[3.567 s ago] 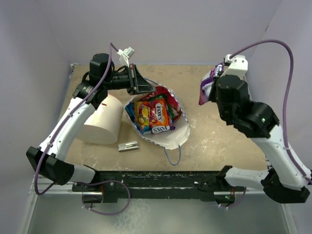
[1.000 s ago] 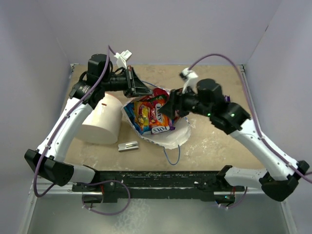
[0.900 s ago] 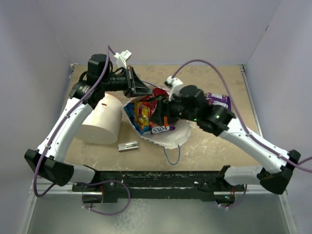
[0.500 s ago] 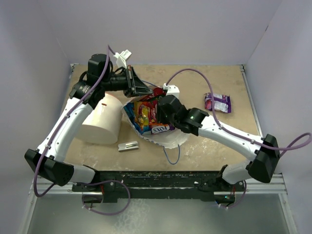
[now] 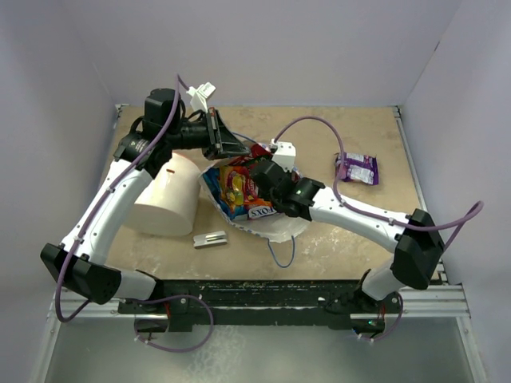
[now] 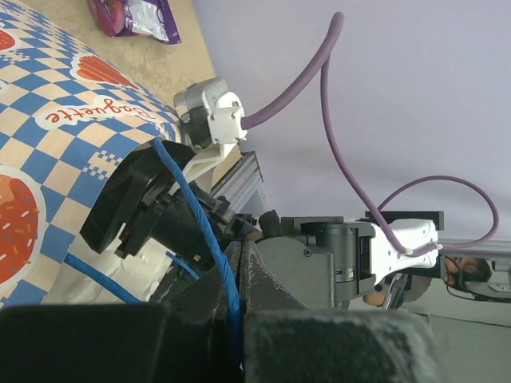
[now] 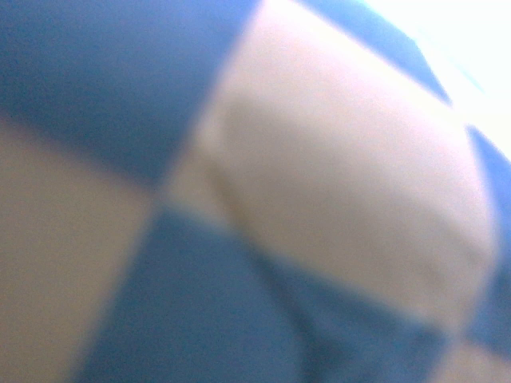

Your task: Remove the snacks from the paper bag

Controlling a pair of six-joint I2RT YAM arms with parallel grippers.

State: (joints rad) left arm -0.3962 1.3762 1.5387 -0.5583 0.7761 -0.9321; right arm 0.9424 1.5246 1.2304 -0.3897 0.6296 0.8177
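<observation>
The paper bag (image 5: 281,227) lies on its side mid-table, mouth toward me, with several bright snacks (image 5: 236,188) showing inside. My left gripper (image 5: 238,149) is shut on the bag's blue string handle (image 6: 227,281) at the far rim, and that cord runs between its pads (image 6: 263,275). My right gripper (image 5: 257,171) reaches down into the bag's mouth among the packets, its fingertips hidden. The right wrist view shows only blurred blue and white checks (image 7: 239,191) close against the lens. One purple snack packet (image 5: 357,168) lies on the table at the right, also visible as the purple packet (image 6: 132,16) in the left wrist view.
A plain white cylinder (image 5: 168,196) lies left of the bag under my left arm. A small grey metal clip (image 5: 210,238) sits in front of it. Walls close the table on three sides. The right arm's purple cable (image 5: 307,121) loops above the bag.
The purple packet once held up at the right now lies on the table. My right arm has swung left, pushing its gripper into the bag's mouth. The left arm has stayed still.
</observation>
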